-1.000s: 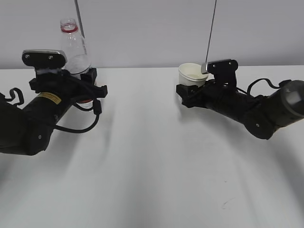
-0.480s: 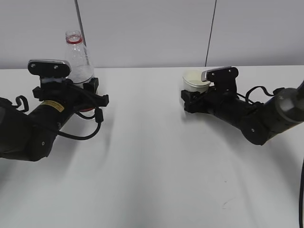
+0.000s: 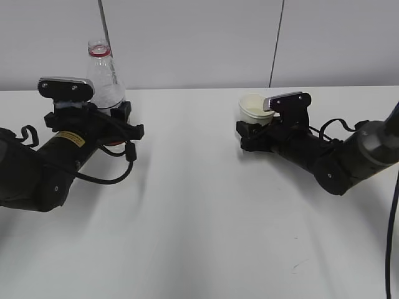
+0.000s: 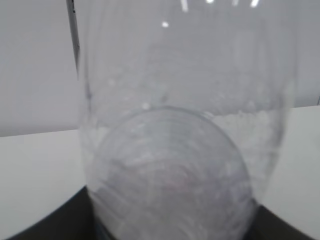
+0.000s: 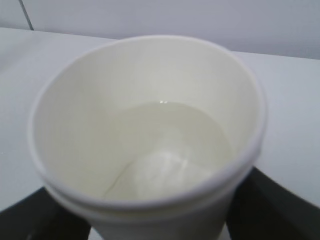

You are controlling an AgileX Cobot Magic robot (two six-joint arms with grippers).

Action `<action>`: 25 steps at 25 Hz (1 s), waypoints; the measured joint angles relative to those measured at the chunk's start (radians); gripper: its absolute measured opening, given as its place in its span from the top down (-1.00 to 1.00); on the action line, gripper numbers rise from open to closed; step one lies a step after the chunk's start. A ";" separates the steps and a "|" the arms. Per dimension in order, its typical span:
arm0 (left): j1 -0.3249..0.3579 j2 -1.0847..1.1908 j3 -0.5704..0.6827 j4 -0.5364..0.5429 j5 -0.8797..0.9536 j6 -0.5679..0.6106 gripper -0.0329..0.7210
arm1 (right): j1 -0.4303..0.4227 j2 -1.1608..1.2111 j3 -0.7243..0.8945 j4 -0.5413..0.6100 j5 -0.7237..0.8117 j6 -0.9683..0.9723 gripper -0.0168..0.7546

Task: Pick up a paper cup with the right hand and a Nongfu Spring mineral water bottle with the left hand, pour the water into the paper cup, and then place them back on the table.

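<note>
Both bottle point(image 3: 103, 78) and cup point(image 3: 254, 107) stand upright.

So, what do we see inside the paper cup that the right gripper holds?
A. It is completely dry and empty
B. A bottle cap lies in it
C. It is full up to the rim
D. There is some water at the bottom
D: the right wrist view looks into the paper cup and shows a shallow pool of clear liquid at its bottom, far below the rim.

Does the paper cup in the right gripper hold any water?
Yes, partly filled. The right wrist view shows a shallow pool of clear liquid with a glint covering the bottom of the paper cup, well below the rim.
</note>
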 joint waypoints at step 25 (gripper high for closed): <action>0.000 0.000 0.000 0.003 0.000 0.000 -0.03 | 0.000 0.016 -0.002 0.004 -0.039 -0.001 -0.67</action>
